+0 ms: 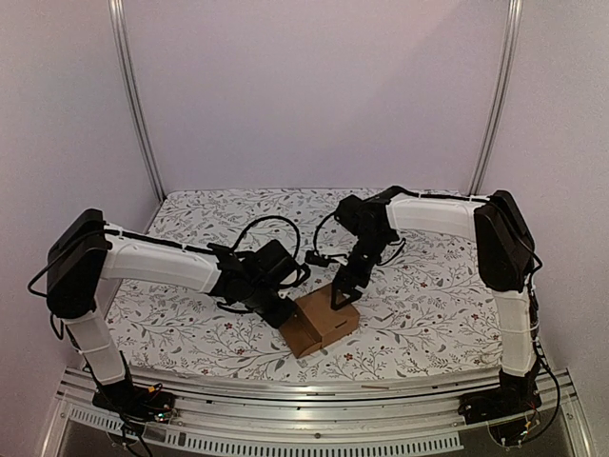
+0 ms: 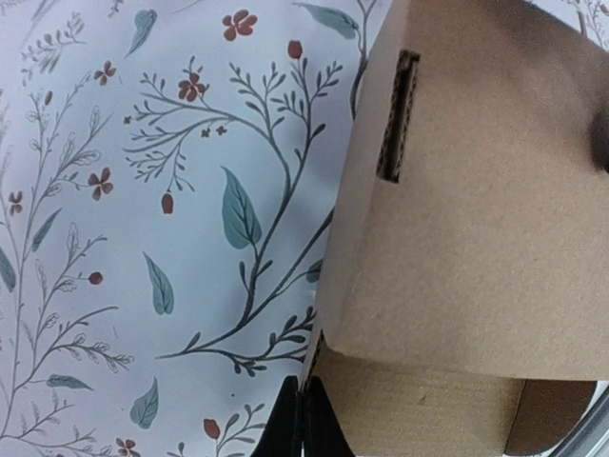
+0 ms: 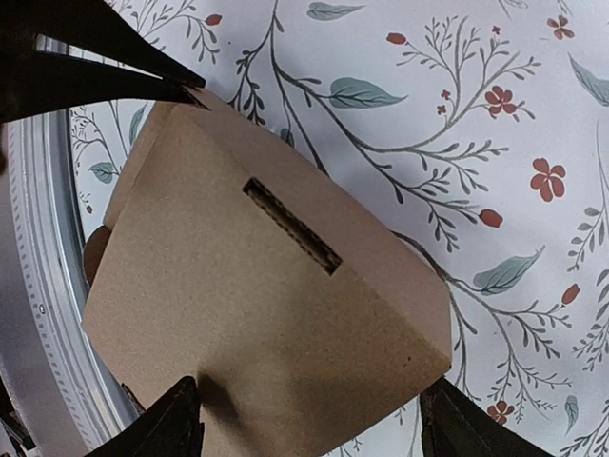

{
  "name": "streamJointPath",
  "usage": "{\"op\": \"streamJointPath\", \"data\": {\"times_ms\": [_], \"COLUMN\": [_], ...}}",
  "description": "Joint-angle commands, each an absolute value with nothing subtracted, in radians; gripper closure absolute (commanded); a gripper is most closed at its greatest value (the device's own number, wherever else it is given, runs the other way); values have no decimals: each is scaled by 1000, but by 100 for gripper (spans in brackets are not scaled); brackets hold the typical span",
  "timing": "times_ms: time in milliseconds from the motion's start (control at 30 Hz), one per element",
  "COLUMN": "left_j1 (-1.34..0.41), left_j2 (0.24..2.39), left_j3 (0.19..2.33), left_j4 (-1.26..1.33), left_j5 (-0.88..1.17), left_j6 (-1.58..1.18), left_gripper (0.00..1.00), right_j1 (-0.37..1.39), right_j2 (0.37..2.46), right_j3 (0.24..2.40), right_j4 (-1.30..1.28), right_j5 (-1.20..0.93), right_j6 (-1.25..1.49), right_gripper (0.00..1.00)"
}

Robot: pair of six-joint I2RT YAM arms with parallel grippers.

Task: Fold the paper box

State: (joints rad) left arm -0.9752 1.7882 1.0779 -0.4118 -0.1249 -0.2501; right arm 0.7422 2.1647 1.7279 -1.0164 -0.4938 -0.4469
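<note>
Paper box part-folded, near middle of the table, both arms at it.

The paper box point(image 1: 322, 326) sat on the floral cloth point(image 1: 190, 333) close to the near edge, slit point(image 3: 290, 227) panel uppermost. My left gripper point(image 1: 284, 314), jaws shut, pinched its left corner. My right gripper point(image 1: 343, 295) stood wide astride the top (not clamping, I judged). With only my left gripper gripping, a left-side push could skid the box or let the panel spring open.
</note>
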Motion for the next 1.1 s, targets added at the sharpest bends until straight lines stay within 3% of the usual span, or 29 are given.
{"op": "streamJointPath", "data": {"times_ms": [0, 300, 333, 400, 633, 800, 900, 1067], "left_j1": [-959, -959, -959, -959, -959, -959, -958, -956], "left_j2": [1819, 1824, 1823, 1821, 1829, 1839, 1834, 1841], "left_j3": [1087, 1091, 1092, 1094, 1101, 1099, 1095, 1104], "left_j4": [-360, -358, -360, -363, -371, -373, -372, -374], "left_j5": [-92, -75, -74, -75, -82, -84, -82, -79], "left_j6": [-246, -246, -244, -243, -239, -235, -235, -232], "left_gripper": [100, 100, 100, 100, 100, 100, 100, 100], "right_j1": [714, 677, 678, 677, 634, 632, 746, 901], "right_j2": [2104, 2001, 1981, 1942, 1691, 1708, 1676, 1646], "right_j3": [1715, 1697, 1694, 1685, 1547, 1533, 1398, 1202], "right_j4": [-1029, -1044, -1046, -1041, -743, -914, -888, -647], "right_j5": [-440, -325, -312, -287, -212, -539, -352, -92], "right_j6": [-484, -553, -568, -597, -477, -628, -818, -974], "right_gripper": [22, 12, 4, 1, 1, 6, 14, 17]}}
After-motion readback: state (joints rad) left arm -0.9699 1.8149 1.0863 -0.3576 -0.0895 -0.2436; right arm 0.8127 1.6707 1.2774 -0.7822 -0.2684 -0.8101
